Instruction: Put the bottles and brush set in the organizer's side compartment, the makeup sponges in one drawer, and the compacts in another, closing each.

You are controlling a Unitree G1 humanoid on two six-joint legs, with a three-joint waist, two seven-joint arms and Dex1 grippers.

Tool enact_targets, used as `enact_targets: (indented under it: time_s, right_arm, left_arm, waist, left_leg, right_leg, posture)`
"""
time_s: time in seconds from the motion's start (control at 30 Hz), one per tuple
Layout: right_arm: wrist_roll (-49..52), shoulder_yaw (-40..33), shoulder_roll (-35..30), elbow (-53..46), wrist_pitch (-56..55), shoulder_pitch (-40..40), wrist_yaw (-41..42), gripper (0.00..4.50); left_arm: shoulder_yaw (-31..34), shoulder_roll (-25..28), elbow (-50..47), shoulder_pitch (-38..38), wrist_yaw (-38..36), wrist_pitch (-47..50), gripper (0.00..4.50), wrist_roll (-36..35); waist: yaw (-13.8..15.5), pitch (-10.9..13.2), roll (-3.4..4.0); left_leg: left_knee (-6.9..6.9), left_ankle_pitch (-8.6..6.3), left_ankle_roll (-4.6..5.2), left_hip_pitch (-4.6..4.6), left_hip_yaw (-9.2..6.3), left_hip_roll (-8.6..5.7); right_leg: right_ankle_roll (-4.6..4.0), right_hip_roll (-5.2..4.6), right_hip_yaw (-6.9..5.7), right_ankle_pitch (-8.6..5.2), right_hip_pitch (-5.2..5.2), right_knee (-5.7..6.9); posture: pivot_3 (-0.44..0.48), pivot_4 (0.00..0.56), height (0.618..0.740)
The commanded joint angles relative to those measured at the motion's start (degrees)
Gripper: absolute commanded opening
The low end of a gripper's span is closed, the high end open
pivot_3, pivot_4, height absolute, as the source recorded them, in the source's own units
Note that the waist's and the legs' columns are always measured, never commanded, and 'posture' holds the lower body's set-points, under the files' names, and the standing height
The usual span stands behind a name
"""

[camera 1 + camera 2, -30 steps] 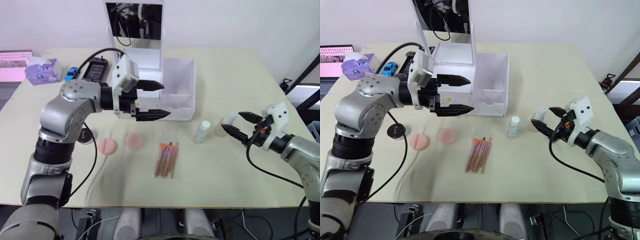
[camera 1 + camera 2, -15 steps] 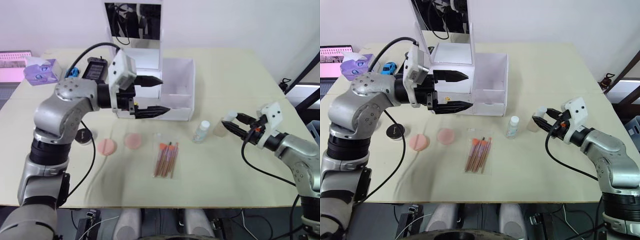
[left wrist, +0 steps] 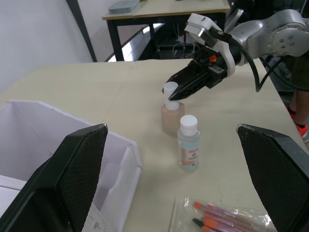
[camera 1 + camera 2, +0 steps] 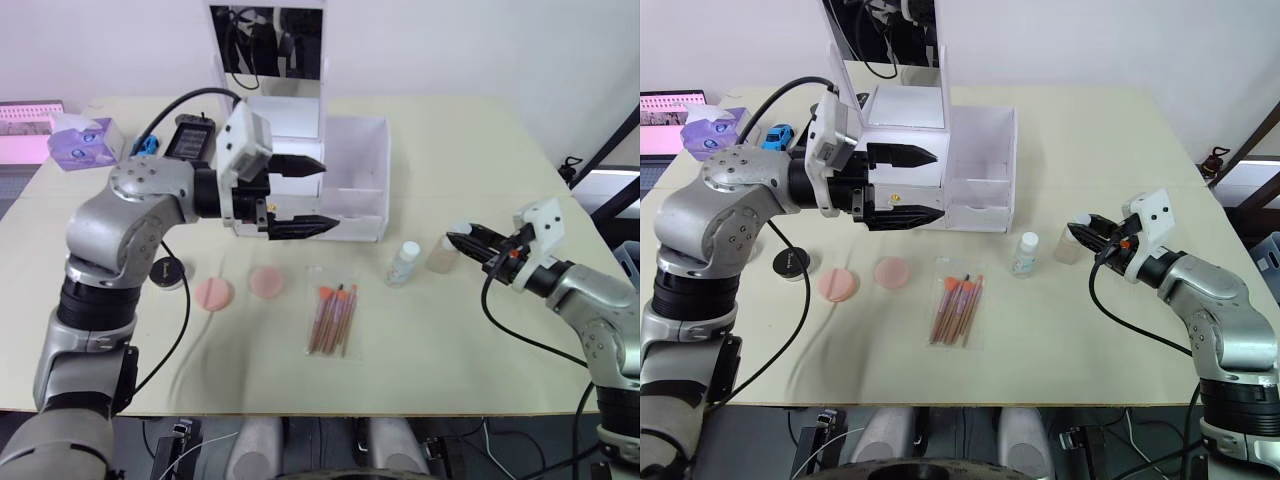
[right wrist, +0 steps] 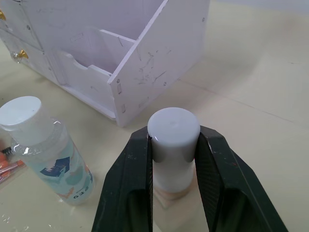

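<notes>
The flatter beige bottle (image 4: 438, 261) stands on the table at the right, and my right gripper (image 4: 455, 239) is shut on its white cap (image 5: 173, 132). The round clear bottle (image 4: 405, 263) stands just left of it. The brush set (image 4: 333, 318) lies flat in the middle, with two pink makeup sponges (image 4: 214, 293) (image 4: 267, 281) to its left. One black compact (image 4: 166, 270) lies beside my left arm. My left gripper (image 4: 328, 193) hovers open in front of the white organizer (image 4: 300, 117), near its side compartment (image 4: 358, 160), holding nothing.
A purple tissue box (image 4: 88, 140), a blue toy car (image 4: 143, 147) and a black device (image 4: 191, 135) sit at the back left. The organizer's upright mirror (image 4: 268, 42) rises at the back. Bare table lies along the front edge.
My right gripper has closed on the beige bottle's cap. My left gripper rose slightly and stayed open.
</notes>
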Motion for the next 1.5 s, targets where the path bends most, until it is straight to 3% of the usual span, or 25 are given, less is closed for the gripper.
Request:
enact_targets:
  time_s: [0.03,0.27,0.5,0.8,1.17,1.5]
  right_arm:
    - [0.41,-0.54,-0.32,-1.6,0.43,-1.21,-0.26,0.91]
    - [7.8,-3.16,-2.71,-6.42,6.39,-9.94,0.67,0.91]
    - [8.18,5.26,-3.05,-5.13,10.77,-28.94,1.83,0.91]
    - [-2.15,18.8,6.48,16.38,2.91,-45.65,7.1,0.91]
    - [-10.49,21.51,11.18,32.96,-8.5,-45.61,12.3,0.91]
    - [-15.54,22.55,11.75,37.85,-11.98,-42.74,12.83,0.91]
  left_arm:
    - [0.87,0.68,-1.55,-0.94,-0.27,-0.26,4.5,-0.83]
    - [2.05,3.66,0.69,-0.15,-0.54,-3.24,4.5,1.84]
    - [5.5,6.88,-1.09,4.39,2.04,-3.67,4.5,2.23]
    - [10.84,8.46,-8.1,11.93,8.06,-1.09,4.5,0.11]
    - [13.1,10.4,-13.24,16.27,11.64,1.31,4.5,-2.08]
    - [9.56,9.85,-11.22,13.56,10.68,0.38,4.5,-1.21]
  waist:
    - [0.0,0.0,0.0]
    - [-0.46,0.04,0.07]
    - [-1.67,0.06,0.07]
    - [-1.12,0.07,0.04]
    - [-1.41,0.07,0.05]
    - [-1.42,0.08,0.05]
  left_leg:
    - [0.0,0.0,0.0,0.0,0.0,0.0]
    - [0.0,0.0,0.0,0.01,0.03,0.0]
    - [-0.08,0.0,0.0,0.02,0.02,0.01]
    - [-0.12,0.0,0.0,-0.05,0.01,0.06]
    - [-0.14,0.0,-0.01,-0.17,0.01,0.06]
    - [-0.13,0.01,-0.03,-0.11,0.01,0.06]
  right_leg:
    - [0.0,0.0,0.0,0.0,0.0,0.0]
    - [-0.01,0.01,0.05,0.01,-0.03,0.02]
    - [0.0,0.03,0.09,0.01,-0.1,0.03]
    - [0.18,0.11,0.15,0.11,-0.18,0.04]
    - [0.23,0.19,0.23,0.13,-0.3,0.05]
    - [0.2,0.22,0.3,0.15,-0.27,0.1]
  posture:
    - [0.0,0.15,0.74]
    - [0.0,0.15,0.74]
    - [0.0,0.15,0.74]
    - [0.0,0.15,0.74]
    - [0.0,0.15,0.74]
    - [0.0,0.15,0.74]
